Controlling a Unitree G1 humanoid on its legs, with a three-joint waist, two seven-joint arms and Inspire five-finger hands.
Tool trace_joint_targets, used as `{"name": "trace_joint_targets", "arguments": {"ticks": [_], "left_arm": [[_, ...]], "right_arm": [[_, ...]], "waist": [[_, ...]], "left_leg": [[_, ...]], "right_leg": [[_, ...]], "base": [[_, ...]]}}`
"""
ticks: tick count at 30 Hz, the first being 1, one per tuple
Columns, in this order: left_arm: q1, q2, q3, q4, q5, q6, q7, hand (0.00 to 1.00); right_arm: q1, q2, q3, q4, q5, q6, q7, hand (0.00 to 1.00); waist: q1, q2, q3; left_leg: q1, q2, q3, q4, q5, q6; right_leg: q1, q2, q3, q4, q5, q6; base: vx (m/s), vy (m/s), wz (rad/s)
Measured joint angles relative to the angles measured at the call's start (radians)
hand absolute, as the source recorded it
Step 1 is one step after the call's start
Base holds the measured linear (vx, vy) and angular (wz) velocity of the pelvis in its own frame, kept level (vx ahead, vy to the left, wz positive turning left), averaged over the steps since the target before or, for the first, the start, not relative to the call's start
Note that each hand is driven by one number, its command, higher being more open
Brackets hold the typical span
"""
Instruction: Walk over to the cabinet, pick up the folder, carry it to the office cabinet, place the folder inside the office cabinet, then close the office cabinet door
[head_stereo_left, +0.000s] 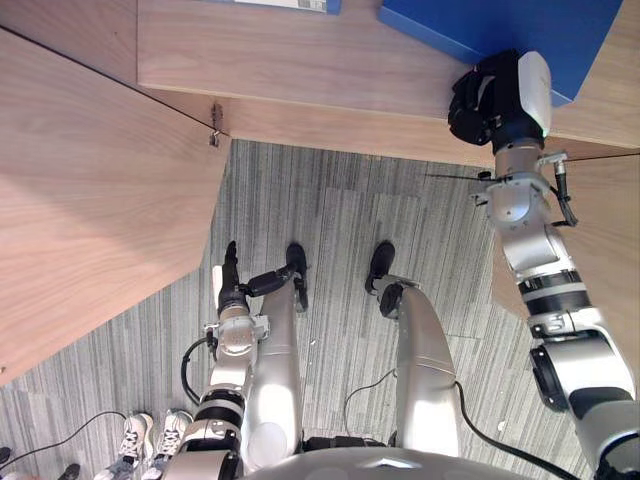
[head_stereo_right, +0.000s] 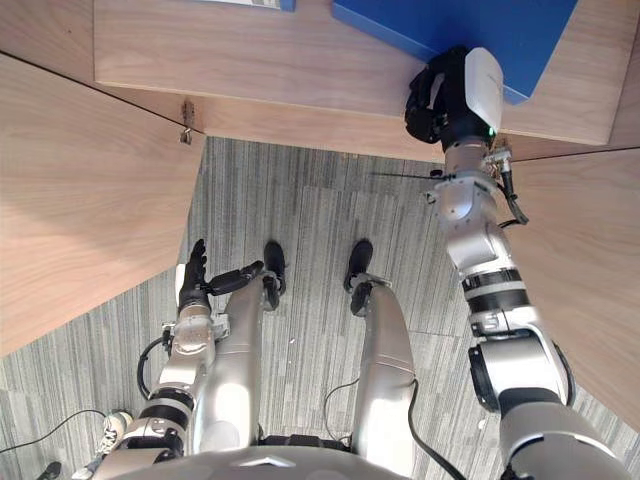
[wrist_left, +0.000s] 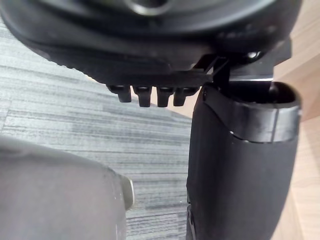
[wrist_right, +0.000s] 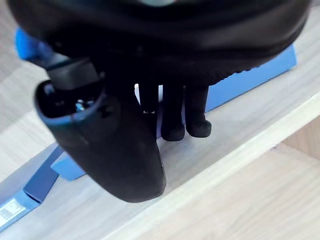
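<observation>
A blue folder (head_stereo_left: 480, 25) lies flat on the wooden cabinet top (head_stereo_left: 300, 60) at the far right. My right hand (head_stereo_left: 490, 100) is raised to the folder's near edge. In the right wrist view its fingers (wrist_right: 195, 125) reach down with their tips on the wood against the folder (wrist_right: 250, 75), the thumb (wrist_right: 115, 150) standing apart; nothing is pinched. My left hand (head_stereo_left: 230, 275) hangs low beside my left leg over the carpet, fingers (wrist_left: 150, 95) straight and holding nothing.
A large wooden panel (head_stereo_left: 90, 200) slants in from the left, with a small metal fitting (head_stereo_left: 215, 125) at its corner. Another wooden panel (head_stereo_left: 610, 230) stands at the right. Grey striped carpet (head_stereo_left: 340, 230) lies between. A person's white shoes (head_stereo_left: 150, 435) show at the lower left.
</observation>
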Motion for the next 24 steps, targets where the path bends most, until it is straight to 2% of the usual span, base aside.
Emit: {"name": "trace_joint_targets", "arguments": {"ticks": [7,18,24], "left_arm": [[0.0,-0.002,0.0,0.0,-0.004,0.0,0.019,1.0],[0.0,-0.023,0.002,0.003,-0.022,0.003,0.025,1.0],[0.0,-0.028,0.004,0.004,-0.033,0.015,0.024,1.0]], "right_arm": [[-0.121,-0.003,-0.02,0.103,0.107,0.024,-0.006,0.0],[-0.207,-0.002,-0.162,0.221,0.349,0.046,-0.04,0.0],[-0.167,-0.001,-0.208,0.15,0.375,0.045,-0.064,0.0]], "waist": [[0.0,0.002,-0.001],[-0.001,0.018,-0.005],[-0.005,0.023,-0.006]], "left_leg": [[-0.004,-0.01,-0.006,-0.011,0.011,0.001],[-0.006,-0.016,-0.007,-0.012,0.017,0.006],[0.0,-0.014,-0.006,-0.002,0.02,0.009]], "right_leg": [[0.0,-0.008,-0.006,-0.008,0.004,0.005],[0.006,-0.012,-0.008,-0.019,0.016,0.011],[0.013,-0.011,-0.006,-0.013,0.02,0.011]], "base": [[0.0,0.025,0.05],[0.0,0.022,0.01],[0.0,0.0,0.0]]}}
